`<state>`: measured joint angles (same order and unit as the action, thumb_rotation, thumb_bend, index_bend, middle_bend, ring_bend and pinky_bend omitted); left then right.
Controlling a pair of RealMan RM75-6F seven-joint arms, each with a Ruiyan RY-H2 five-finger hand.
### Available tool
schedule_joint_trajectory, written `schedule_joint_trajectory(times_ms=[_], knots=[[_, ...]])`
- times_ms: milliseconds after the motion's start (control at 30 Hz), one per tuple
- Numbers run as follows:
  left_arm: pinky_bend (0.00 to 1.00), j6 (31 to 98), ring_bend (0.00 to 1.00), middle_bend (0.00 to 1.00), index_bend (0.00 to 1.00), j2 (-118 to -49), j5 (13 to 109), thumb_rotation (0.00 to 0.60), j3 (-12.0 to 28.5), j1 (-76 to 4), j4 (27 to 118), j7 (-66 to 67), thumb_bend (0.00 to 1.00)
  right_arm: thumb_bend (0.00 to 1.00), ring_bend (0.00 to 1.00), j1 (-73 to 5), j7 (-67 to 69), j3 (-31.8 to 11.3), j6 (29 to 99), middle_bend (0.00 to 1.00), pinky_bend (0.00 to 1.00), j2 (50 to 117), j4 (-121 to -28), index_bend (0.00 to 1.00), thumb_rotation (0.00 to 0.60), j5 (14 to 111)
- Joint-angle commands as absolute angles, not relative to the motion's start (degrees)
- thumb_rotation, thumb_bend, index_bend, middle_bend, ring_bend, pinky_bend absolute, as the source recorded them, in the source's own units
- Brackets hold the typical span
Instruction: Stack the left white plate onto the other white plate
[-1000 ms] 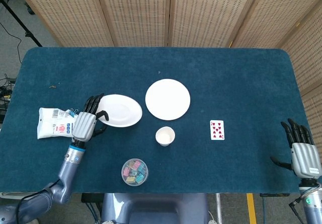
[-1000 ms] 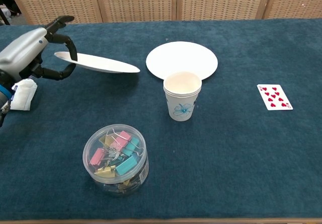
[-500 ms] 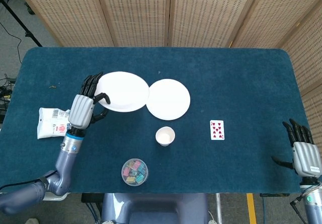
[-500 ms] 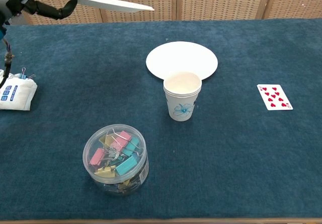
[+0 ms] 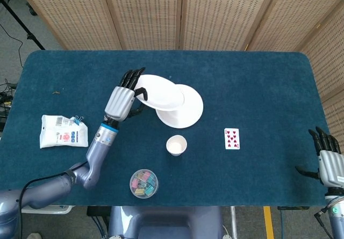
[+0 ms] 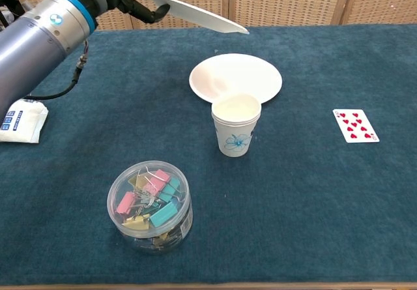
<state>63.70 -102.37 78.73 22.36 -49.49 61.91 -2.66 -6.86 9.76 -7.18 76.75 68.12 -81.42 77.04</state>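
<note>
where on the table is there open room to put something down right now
Widest bare patch: right of the resting plate, between the playing card and the table's far edge. Also bare: the far-left area beyond the packet. Crowded: the middle, where the left robot hand holds the lifted plate over the resting one, with cup and clip tub nearer.

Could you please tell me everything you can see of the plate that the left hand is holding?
The held plate is plain white, round and shallow, possibly paper. The left hand grips its left rim. It is in the air, tilted in the chest view, partly overlapping the other plate on the table from above without touching it.
</note>
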Motion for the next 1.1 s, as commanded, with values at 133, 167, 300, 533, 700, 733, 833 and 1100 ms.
schedule_joint_trajectory(times_ms=[133,167,300,533,700,733,833,1100], knots=[[0.00,59.5,0.00,0.00,0.83,-107.9,76.0,0.600,23.5,-54.3,54.1,-4.6,0.47,0.00,0.00,-6.8,10.3,-7.2,76.1,0.00,0.00,67.7,-81.6,0.00,0.600,76.4],[0.00,59.3,0.00,0.00,0.83,-108.5,75.8,0.600,23.6,-54.8,53.2,-5.0,0.47,0.00,0.00,-6.8,10.3,-7.3,76.1,0.00,0.00,67.7,-81.6,0.00,0.600,76.4],[0.00,58.1,0.00,0.00,0.83,-111.4,75.3,0.600,24.3,-57.6,48.0,-6.3,0.47,0.00,0.00,-6.7,10.3,-7.4,75.9,0.00,0.00,67.5,-81.6,0.00,0.600,76.0],[0.00,54.6,0.00,0.00,0.83,-115.6,73.9,0.600,24.8,-62.0,40.3,-7.9,0.46,0.00,0.00,-6.8,10.5,-7.6,74.9,0.00,0.00,67.2,-81.5,0.00,0.600,75.0],[0.00,53.0,0.00,0.00,0.83,-117.5,73.6,0.600,24.4,-64.0,36.1,-9.0,0.46,0.00,0.00,-6.7,10.7,-7.6,74.9,0.00,0.00,66.9,-81.9,0.00,0.600,75.1],[0.00,52.8,0.00,0.00,0.83,-117.8,73.5,0.600,24.3,-64.2,35.6,-9.1,0.46,0.00,0.00,-6.7,10.7,-7.6,74.9,0.00,0.00,66.9,-82.0,0.00,0.600,75.1],[0.00,52.2,0.00,0.00,0.83,-118.6,73.3,0.600,24.2,-65.0,34.0,-9.5,0.46,0.00,0.00,-6.7,10.8,-7.6,74.9,0.00,0.00,66.8,-82.1,0.00,0.600,75.1],[0.00,50.9,0.00,0.00,0.79,-120.9,73.2,0.600,23.2,-66.3,30.0,-11.0,0.45,0.00,0.00,-6.9,10.8,-7.6,74.0,0.00,0.00,66.7,-82.0,0.00,0.600,74.5]])
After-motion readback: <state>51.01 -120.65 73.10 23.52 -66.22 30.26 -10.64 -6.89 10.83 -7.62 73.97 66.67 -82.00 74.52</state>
